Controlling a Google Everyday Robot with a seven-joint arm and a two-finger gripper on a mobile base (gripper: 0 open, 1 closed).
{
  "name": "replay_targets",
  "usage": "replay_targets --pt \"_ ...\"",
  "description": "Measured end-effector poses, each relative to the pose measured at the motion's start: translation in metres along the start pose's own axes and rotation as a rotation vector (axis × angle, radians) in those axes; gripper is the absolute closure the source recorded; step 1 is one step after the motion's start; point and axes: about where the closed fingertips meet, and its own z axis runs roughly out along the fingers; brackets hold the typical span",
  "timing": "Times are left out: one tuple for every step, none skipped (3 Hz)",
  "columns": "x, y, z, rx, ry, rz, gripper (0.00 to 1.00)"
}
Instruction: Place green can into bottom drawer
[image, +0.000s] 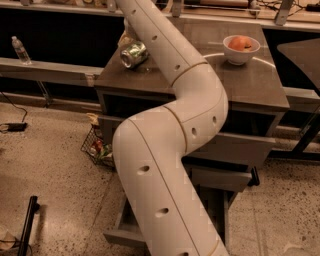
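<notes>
The green can lies on its side on the dark cabinet top, near its back left corner. My white arm rises from the bottom of the view, bends over the cabinet front and passes just right of the can. My gripper is low by the can, mostly hidden behind my arm. The bottom drawer is pulled open low at the front; its left and right parts show beside my arm, and its inside is mostly hidden.
A white bowl with an orange fruit stands at the back right of the cabinet top. Two upper drawers are behind my arm. A wire basket sits on the floor at the left. A plastic bottle stands on the left ledge.
</notes>
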Motion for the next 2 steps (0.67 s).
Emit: replay_targets --pt "0.006 -0.009 0.009 -0.021 0.042 -0.005 0.00" --pt "0.012 0.000 0.021 -0.016 0.052 0.105 0.17"
